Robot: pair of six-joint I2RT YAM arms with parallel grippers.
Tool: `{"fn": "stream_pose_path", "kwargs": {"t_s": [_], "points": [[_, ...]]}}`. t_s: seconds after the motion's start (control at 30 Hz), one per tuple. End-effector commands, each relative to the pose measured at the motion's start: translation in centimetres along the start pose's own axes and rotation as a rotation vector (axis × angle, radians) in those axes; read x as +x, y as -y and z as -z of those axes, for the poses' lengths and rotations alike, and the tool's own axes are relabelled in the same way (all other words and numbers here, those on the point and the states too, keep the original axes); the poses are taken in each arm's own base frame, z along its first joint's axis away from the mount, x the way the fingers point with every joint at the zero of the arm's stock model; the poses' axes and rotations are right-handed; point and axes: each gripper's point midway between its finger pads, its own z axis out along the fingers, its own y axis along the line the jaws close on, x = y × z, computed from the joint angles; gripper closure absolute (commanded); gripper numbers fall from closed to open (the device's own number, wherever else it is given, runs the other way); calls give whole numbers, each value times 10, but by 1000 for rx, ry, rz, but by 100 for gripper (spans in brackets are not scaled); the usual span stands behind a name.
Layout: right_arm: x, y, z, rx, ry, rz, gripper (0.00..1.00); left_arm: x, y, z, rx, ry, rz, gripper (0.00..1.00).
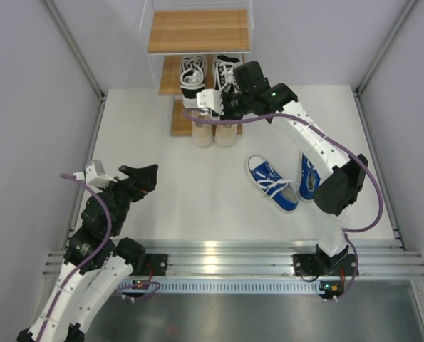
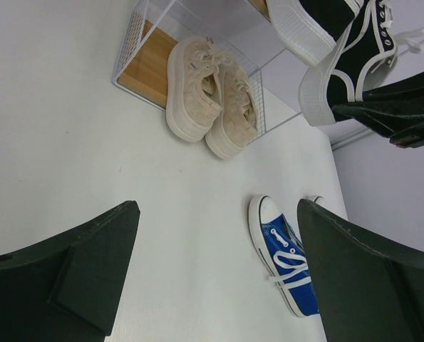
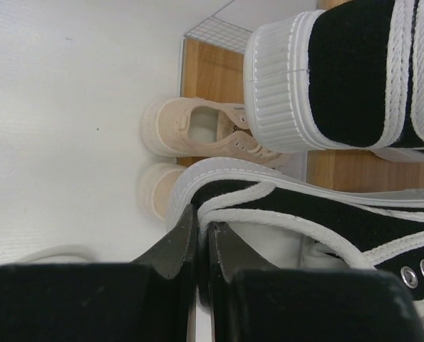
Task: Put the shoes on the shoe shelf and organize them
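The shoe shelf (image 1: 197,30) stands at the far middle. One black-and-white sneaker (image 1: 192,71) lies on its middle board. My right gripper (image 1: 229,97) is shut on the heel collar of the second black-and-white sneaker (image 3: 318,214), holding it beside the first (image 3: 340,71) at that board. Two beige sneakers (image 1: 202,132) (image 1: 227,132) sit at the bottom board's front, also in the left wrist view (image 2: 194,89). Two blue sneakers (image 1: 272,184) (image 1: 308,178) lie on the table. My left gripper (image 1: 144,177) is open and empty, one blue sneaker (image 2: 286,256) beyond it.
The top board of the shelf is bare. Grey walls close in the white table (image 1: 162,199) on the left, right and far side. A metal rail (image 1: 219,256) runs along the near edge by the arm bases.
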Motion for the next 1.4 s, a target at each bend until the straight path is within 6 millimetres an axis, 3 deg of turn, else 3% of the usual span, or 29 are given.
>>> {"fn": "stream_pose_path", "kwargs": {"t_s": [0.0,0.27,0.63,1.1,1.37], "points": [[-22,76,32,259,48,137,100,-5,8,-3,30,20,18,2],[-27,75,36,246,45,201,97,-4,10,-5,37,18,15,2],[-29,56,39,174,38,236,97,-2,13,-10,46,16,11,2],[-20,81,43,265,6,190,96,-1,15,-13,54,11,13,2],[-12,86,35,268,-5,195,92,0,16,-14,56,9,19,2]]}}
